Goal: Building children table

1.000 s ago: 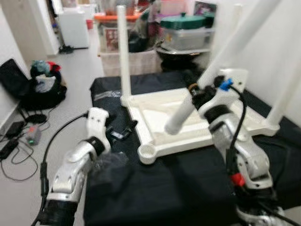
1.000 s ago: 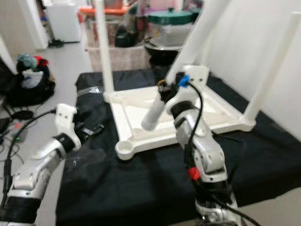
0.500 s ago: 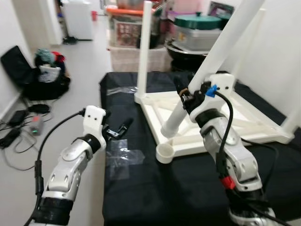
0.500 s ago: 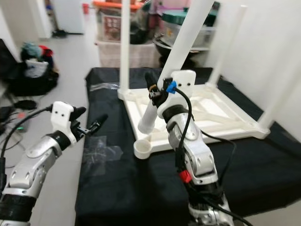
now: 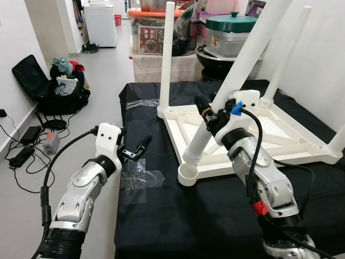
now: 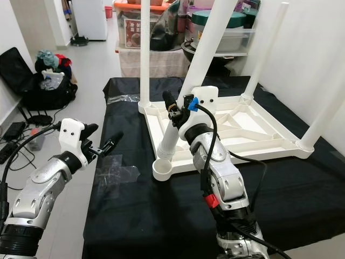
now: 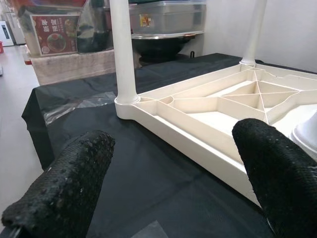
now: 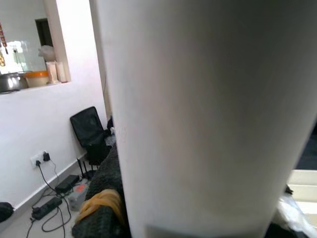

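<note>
While the upturned white plastic children's tabletop (image 5: 259,135) lies at centre frame on the black-draped surface (image 5: 161,216), the right pincer (image 5: 207,116) grips a slanted white leg (image 5: 237,75) above the empty corner socket (image 5: 187,174), presumably for seating; left pincer (image 5: 133,151) gapes empty, lower left.

An upturned white table top (image 5: 253,141) lies on black cloth (image 5: 161,216); the right gripper (image 5: 207,114) clamps a tilted white leg (image 5: 237,70) above the empty socket (image 5: 187,174); at nine o'clock hovers the left gripper (image 5: 135,151), fingers apart
</note>
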Robot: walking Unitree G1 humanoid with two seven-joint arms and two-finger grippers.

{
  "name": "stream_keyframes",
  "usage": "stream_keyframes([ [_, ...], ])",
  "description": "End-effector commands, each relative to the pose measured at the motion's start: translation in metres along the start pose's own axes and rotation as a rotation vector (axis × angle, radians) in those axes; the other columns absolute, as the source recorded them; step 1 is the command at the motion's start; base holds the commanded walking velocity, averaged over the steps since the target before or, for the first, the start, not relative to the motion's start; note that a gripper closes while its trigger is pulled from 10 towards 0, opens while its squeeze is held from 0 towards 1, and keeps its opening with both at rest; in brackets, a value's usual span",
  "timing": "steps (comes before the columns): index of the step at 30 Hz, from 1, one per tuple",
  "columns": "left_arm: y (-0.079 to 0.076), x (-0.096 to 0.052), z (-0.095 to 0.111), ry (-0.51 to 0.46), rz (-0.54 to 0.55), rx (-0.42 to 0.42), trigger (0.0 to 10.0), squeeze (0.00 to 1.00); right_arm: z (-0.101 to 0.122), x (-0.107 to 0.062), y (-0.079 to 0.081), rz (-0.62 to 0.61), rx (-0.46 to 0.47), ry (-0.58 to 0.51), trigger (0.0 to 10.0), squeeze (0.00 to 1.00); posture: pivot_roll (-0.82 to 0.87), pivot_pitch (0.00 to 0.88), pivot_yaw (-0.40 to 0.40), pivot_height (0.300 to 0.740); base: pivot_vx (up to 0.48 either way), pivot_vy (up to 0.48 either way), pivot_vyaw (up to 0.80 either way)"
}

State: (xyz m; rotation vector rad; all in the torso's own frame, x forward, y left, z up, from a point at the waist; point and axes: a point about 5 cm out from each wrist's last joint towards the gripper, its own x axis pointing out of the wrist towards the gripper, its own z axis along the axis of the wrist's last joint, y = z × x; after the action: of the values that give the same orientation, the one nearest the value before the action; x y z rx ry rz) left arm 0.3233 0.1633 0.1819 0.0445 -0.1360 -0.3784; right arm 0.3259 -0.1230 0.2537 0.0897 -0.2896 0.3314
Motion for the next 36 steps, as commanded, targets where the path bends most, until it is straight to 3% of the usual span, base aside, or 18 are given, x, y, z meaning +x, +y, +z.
stream_keyframes([
  [1, 0.002, 0.000, 0.002, -0.016, 0.011, 0.000, 10.0, 0.00, 0.003, 0.002, -0.002, -0.003, -0.014, -0.018, 10.0, 0.00, 0.08, 0.000, -0.069, 0.740, 0.375, 0.000, 0.00],
  [11, -0.003, 0.004, 0.004, -0.029, -0.011, 0.013, 10.0, 0.00, 0.003, 0.000, -0.002, -0.001, -0.046, -0.016, 10.0, 0.00, 0.06, 0.000, -0.061, 0.740, 0.434, 0.000, 0.48],
  [14, -0.004, 0.004, 0.006, -0.040, -0.018, 0.020, 10.0, 0.00, 0.002, 0.000, -0.002, -0.008, -0.017, -0.020, 10.0, 0.00, 0.07, 0.000, -0.062, 0.740, 0.000, 0.000, 0.80],
  [22, -0.005, 0.006, 0.009, -0.055, -0.023, 0.019, 10.0, 0.00, 0.005, 0.003, -0.001, -0.005, -0.008, -0.031, 10.0, 0.00, 0.07, 0.000, -0.064, 0.740, 0.000, 0.000, 0.00],
  [32, -0.009, 0.005, 0.007, -0.048, -0.035, 0.030, 10.0, 0.00, 0.004, 0.000, -0.003, -0.006, -0.012, -0.024, 10.0, 0.00, 0.07, 0.000, -0.063, 0.740, 0.000, -0.470, 0.00],
  [36, -0.006, 0.006, 0.009, -0.060, -0.019, 0.006, 10.0, 0.00, 0.004, 0.001, -0.002, 0.007, -0.007, -0.018, 10.0, 0.00, 0.06, 0.000, -0.062, 0.740, 0.000, 0.000, 0.00],
])
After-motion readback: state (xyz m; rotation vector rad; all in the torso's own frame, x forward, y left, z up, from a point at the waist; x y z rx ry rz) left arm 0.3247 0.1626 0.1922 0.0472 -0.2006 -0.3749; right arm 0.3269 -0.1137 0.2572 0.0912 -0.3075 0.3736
